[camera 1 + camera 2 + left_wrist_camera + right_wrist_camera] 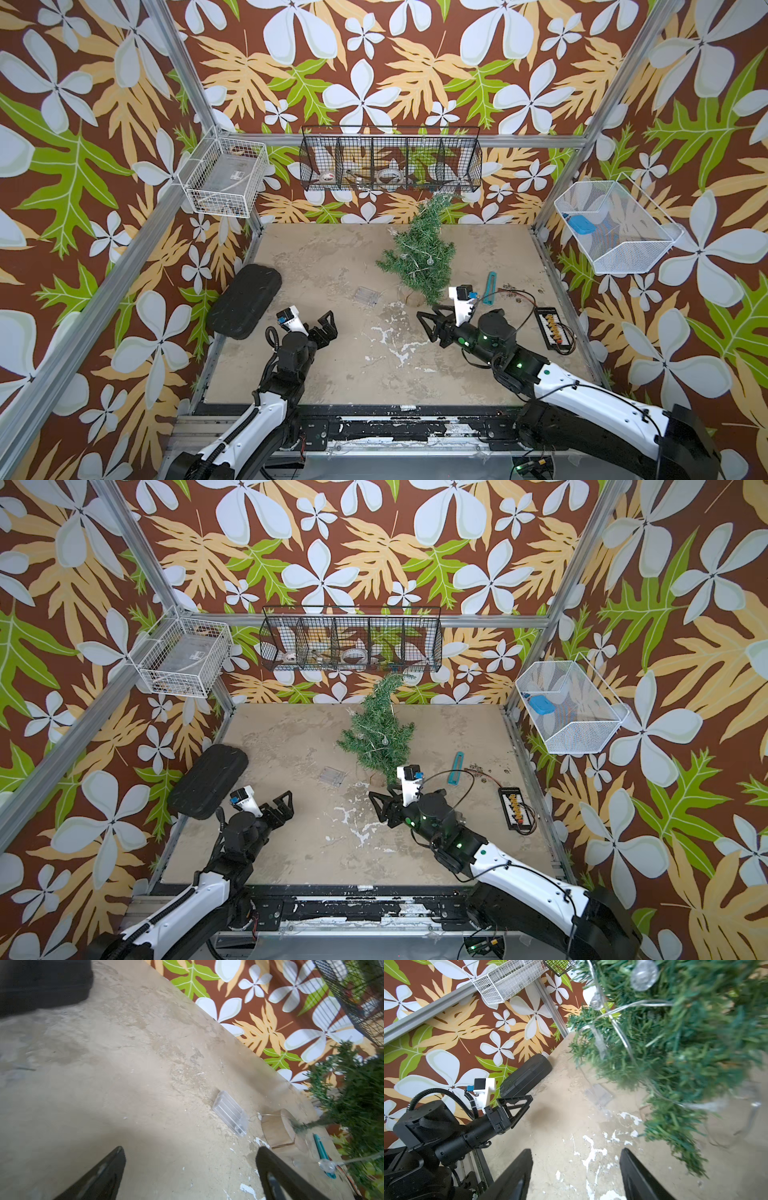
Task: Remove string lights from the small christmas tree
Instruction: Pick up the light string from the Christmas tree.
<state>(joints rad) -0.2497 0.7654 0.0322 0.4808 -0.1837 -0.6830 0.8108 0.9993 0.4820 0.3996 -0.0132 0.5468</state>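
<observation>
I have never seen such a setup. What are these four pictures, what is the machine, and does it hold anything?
This is a robot with two arms at a table. Each arm ends in a gripper, a two-fingered clamp. Two pictures look down on the whole scene from above; the other two come from cameras on the arms' wrists. On the table are a small christmas tree with string lights in its branches, the lights' clear box near its base, a black case, a teal tool and a small black board with wires. The left gripper and the right gripper are open and hold nothing.
</observation>
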